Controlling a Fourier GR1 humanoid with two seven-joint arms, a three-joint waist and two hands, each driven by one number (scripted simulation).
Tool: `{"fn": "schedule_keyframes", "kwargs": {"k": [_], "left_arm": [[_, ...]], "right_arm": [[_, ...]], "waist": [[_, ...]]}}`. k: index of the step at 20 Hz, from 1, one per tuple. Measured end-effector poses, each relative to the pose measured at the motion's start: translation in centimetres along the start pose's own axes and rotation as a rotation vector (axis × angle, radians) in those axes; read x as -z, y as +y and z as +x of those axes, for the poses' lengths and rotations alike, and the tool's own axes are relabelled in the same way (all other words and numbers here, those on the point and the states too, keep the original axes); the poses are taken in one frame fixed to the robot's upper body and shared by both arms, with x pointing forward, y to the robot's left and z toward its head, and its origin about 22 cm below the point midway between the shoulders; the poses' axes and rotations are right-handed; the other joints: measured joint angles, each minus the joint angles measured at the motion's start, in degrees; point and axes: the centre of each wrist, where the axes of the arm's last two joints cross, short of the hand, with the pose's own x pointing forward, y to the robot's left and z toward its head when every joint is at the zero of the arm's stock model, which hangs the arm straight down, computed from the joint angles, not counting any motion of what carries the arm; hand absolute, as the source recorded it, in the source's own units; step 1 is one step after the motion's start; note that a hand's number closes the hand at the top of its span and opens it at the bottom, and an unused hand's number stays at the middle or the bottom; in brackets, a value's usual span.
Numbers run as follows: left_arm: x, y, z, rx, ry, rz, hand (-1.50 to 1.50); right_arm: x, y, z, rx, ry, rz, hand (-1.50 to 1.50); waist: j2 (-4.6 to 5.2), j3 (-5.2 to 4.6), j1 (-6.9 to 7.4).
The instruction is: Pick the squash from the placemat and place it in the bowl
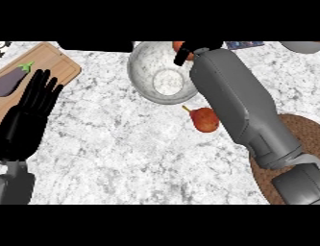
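Marble-patterned counter (120, 144) fills the head view, grey-veined and white. Near its top edge sits a pale bowl (148, 79), speckled inside, with a lighter round patch at its bottom. The right forearm (240, 105) stretches from the lower right corner up over the bowl's right rim. At its end the right robot hand (189, 49) shows only as a few dark fingers at the top edge, above the bowl's far rim. These fingers curl round something orange (178, 45), of which only a small patch is visible; it looks like the squash, though too little shows to be sure. Just below the bowl, lying on the bare counter beside the forearm, is an orange-red pear-shaped fruit (205, 119) with a short stem pointing up and left. A brown woven placemat (311, 139) lies at the right edge, partly hidden under the forearm.

At the left, a wooden cutting board (52, 65) carries a purple eggplant (10, 80) with a green cap. The left robot hand (31, 110) rests released, fingers straight and spread, overlapping the board's lower corner, just beside the eggplant.
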Motion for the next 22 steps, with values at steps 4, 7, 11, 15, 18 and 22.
{"fn": "schedule_keyframes", "kwargs": {"k": [4,7,11,15,18,22], "left_arm": [[0.3,-0.1,0.1,0.003,-0.004,-0.005,0.00],[0.5,-0.4,0.3,0.005,-0.010,-0.007,0.00],[0.7,-0.2,0.5,0.007,-0.008,-0.017,0.00],[0.8,-0.4,0.7,0.004,-0.008,-0.016,0.00],[0.7,0.2,0.8,0.002,-0.004,-0.008,0.00],[0.7,0.7,0.8,0.003,0.002,0.004,0.00]], "right_arm": [[1.2,1.4,-2.4,0.067,0.089,0.086,-1.50],[1.7,2.2,-3.5,0.107,0.082,0.171,-1.50],[1.9,2.3,-3.9,0.225,0.019,0.171,-1.50],[2.4,1.5,-4.5,0.425,-0.023,0.085,-1.50],[2.7,0.6,-4.9,0.600,-0.025,0.001,-1.50],[3.6,-0.1,-6.5,0.747,0.000,-0.092,-1.50]], "waist": [[0.26,0.04,0.37],[0.43,0.07,0.80],[0.54,0.11,1.04],[0.48,0.17,0.88],[0.32,0.18,0.57],[0.00,0.13,-0.16]]}}
